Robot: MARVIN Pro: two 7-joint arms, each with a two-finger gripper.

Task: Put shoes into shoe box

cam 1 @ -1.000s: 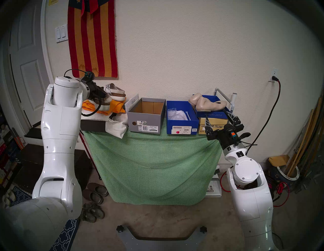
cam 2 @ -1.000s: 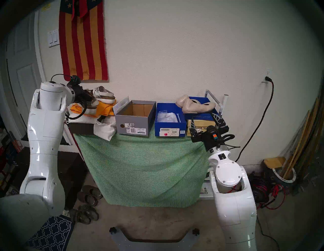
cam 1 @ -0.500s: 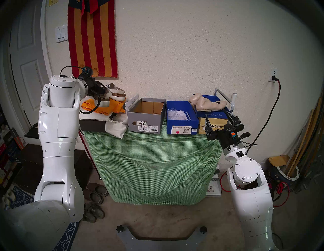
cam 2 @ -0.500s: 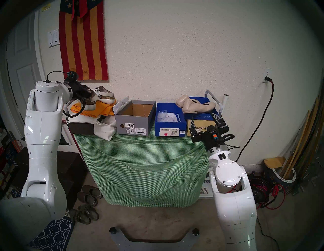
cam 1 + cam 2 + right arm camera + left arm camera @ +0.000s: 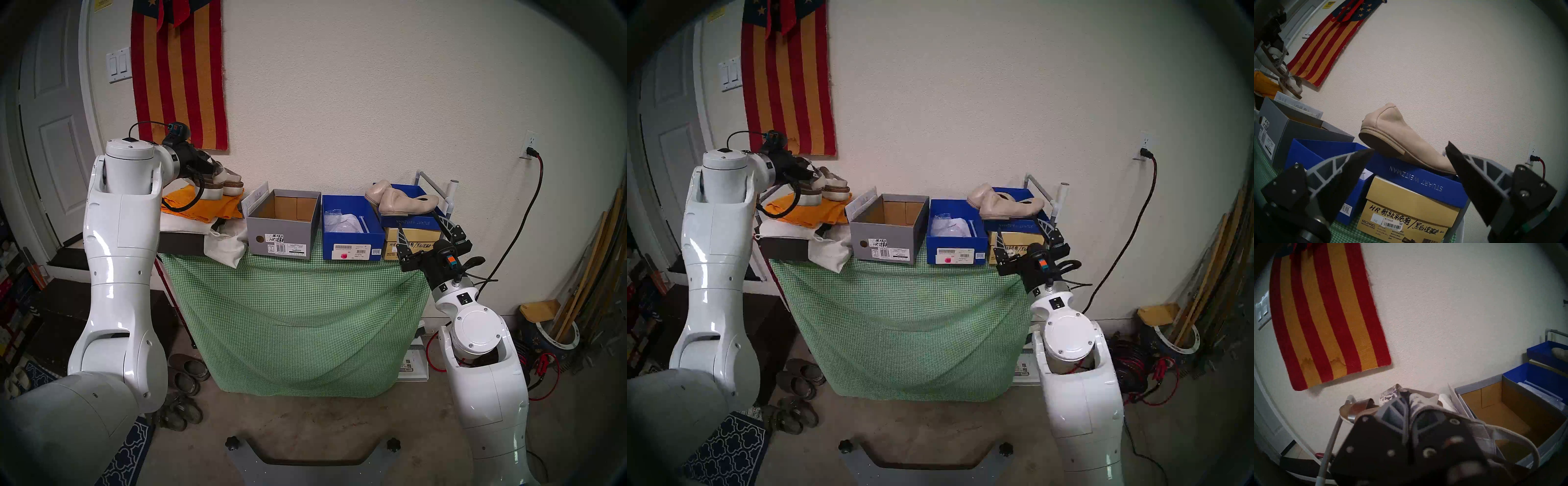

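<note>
My left gripper (image 5: pixel 207 168) is shut on the snakeskin strap (image 5: pixel 1416 400) of one white-soled platform sandal (image 5: pixel 211 192), which hangs just above an orange cloth (image 5: pixel 203 211). The other sandal (image 5: pixel 234 185) rests on that cloth, right beside it. To their right stands an open grey shoe box (image 5: pixel 281 237) with nothing in it. Two beige flats (image 5: pixel 400 202) lie on a blue lid (image 5: pixel 1415 179) atop a tan box. Below and in front of the flats (image 5: pixel 1398 135), my right gripper (image 5: pixel 419 223) is open, holding nothing.
An open blue box (image 5: pixel 351 239) with white paper stands between the grey box and the tan box (image 5: pixel 410 245). A white cloth bag (image 5: pixel 226 249) droops over the green checked tablecloth (image 5: pixel 295 305). Dark clogs (image 5: pixel 185 373) lie on the floor at the left. A white pipe rack (image 5: pixel 437 188) stands behind the flats.
My left gripper has lifted the sandal off the orange cloth and carried it up and rightward, close to the other sandal. The right arm has not moved.
</note>
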